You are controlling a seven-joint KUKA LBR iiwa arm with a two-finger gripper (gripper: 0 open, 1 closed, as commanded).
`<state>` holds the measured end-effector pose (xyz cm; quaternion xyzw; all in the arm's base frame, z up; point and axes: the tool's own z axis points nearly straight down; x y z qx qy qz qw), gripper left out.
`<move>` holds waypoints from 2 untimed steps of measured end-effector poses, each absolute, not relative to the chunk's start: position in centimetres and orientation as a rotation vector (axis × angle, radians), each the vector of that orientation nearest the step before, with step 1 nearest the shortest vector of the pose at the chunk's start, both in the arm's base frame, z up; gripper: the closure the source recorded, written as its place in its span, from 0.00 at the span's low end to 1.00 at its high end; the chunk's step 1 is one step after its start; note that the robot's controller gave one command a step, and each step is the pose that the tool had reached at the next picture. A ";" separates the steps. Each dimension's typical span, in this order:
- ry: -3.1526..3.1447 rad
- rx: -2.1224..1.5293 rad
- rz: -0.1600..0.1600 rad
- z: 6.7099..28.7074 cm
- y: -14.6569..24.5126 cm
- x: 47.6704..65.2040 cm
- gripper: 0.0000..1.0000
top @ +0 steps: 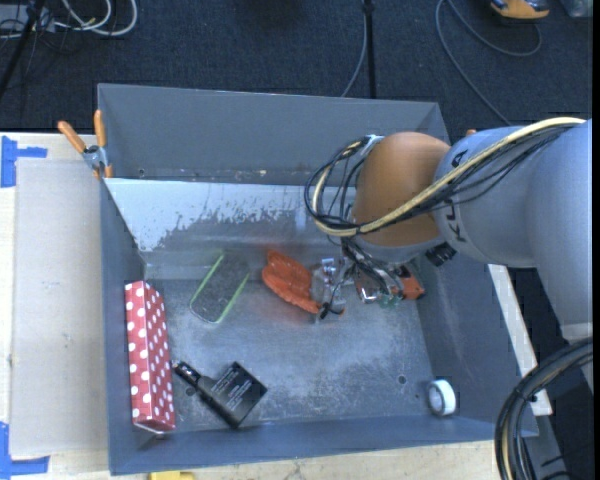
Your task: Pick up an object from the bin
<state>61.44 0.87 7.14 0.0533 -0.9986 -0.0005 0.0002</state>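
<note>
My gripper (329, 298) hangs low in the middle of the bin, under the arm's orange cover. Its dark fingertips stand at the right end of an orange, ribbed, elongated thing (288, 280) that lies slanted on the bin floor. Whether that thing is between the fingers cannot be made out. A grey sponge-like pad with a green rim (219, 288) lies to the left of the orange thing.
A red box with white dots (148, 354) stands along the left wall. A black adapter with a plug (226, 391) lies near the front. A small white roll of tape (441, 397) sits in the front right corner. The arm comes in from the right.
</note>
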 end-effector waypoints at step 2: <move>-3.131 0.199 -0.004 11.0 0.2 60.8 1.00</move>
